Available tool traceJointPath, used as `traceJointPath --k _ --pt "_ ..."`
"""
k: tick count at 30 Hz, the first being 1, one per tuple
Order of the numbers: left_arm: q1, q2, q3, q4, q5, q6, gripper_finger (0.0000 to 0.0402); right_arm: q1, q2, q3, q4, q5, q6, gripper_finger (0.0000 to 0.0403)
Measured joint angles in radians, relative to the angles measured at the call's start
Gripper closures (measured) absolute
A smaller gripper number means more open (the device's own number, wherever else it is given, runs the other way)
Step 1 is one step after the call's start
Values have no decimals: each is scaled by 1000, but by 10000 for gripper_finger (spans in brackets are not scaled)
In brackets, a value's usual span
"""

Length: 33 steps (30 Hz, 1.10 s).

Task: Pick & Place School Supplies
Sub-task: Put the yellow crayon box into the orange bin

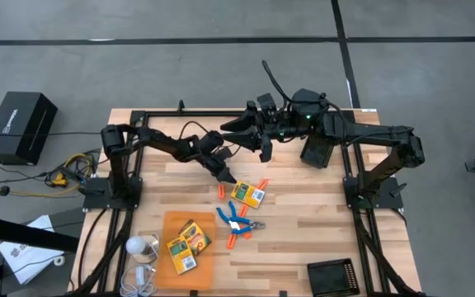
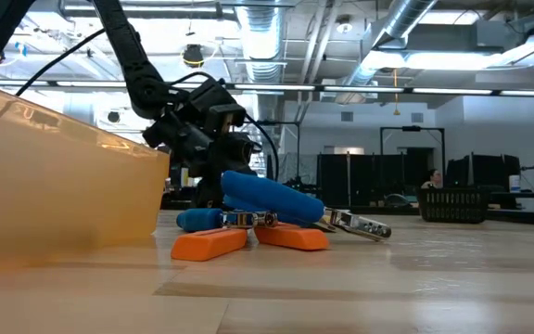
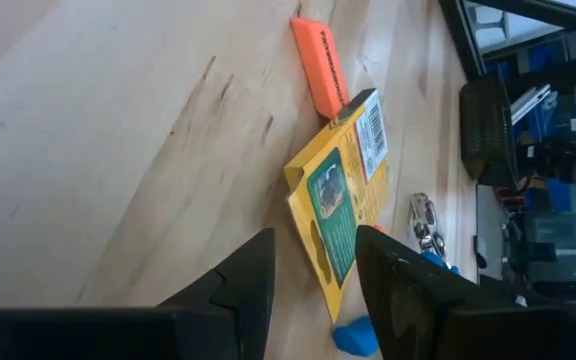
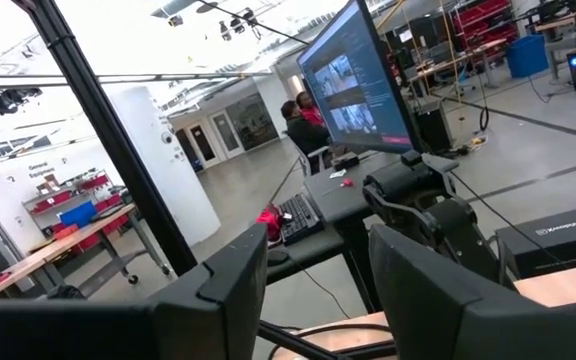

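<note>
The left hand (image 1: 226,176) hangs just above the counter (image 1: 320,206) in the middle of the high view, fingers spread and holding nothing. Right beside it lies a yellow-and-green crayon box (image 3: 340,192), with an orange stick (image 3: 318,66) touching its far corner. The box looks light, made of thin card, so a hard squeeze could dent it. Its flat, narrow sides look like the best place to pinch. It may slide on smooth wood. The orange sticks look small and stiff. The blue-handled pliers (image 1: 236,218) lie a little lower in the frame, resting over more orange sticks. Two more crayon boxes (image 1: 188,242) sit in an orange bin (image 1: 171,223) at lower left. The right hand (image 1: 258,136) waits up high just above the middle of the frame, fingers apart and empty. The counter is pale wood planks. Behind it is a big bright workshop with desks, screens and people far off.
</note>
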Motion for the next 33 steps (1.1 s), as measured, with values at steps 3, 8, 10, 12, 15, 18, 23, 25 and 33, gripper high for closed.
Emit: traceJointPath --k 3,8,10,12,15,18,23,25,33 --pt "-8 -2 2 -30 -14 28 266 0 0 0 0 0 0 236" --pt "-38 -3 3 -45 -81 48 266 0 0 0 0 0 -1 235" --pt "-44 -3 3 -46 -99 48 266 0 0 0 0 -1 -1 234" --pt "-45 -3 3 -47 -105 47 266 0 0 0 0 -5 -1 235" --pt "-45 -3 2 -47 -106 39 266 0 0 0 2 -8 -1 236" --pt "-48 -3 1 -47 -106 27 266 0 0 0 21 -8 -1 236" --pt "-65 -3 1 -45 -91 0 266 0 -1 0 42 -16 -1 237" --pt "-75 -3 5 -47 -86 -4 266 -1 -1 0 42 -16 -1 237" --pt "-86 43 61 -47 -72 -28 266 -3 -1 0 42 -17 -1 237"
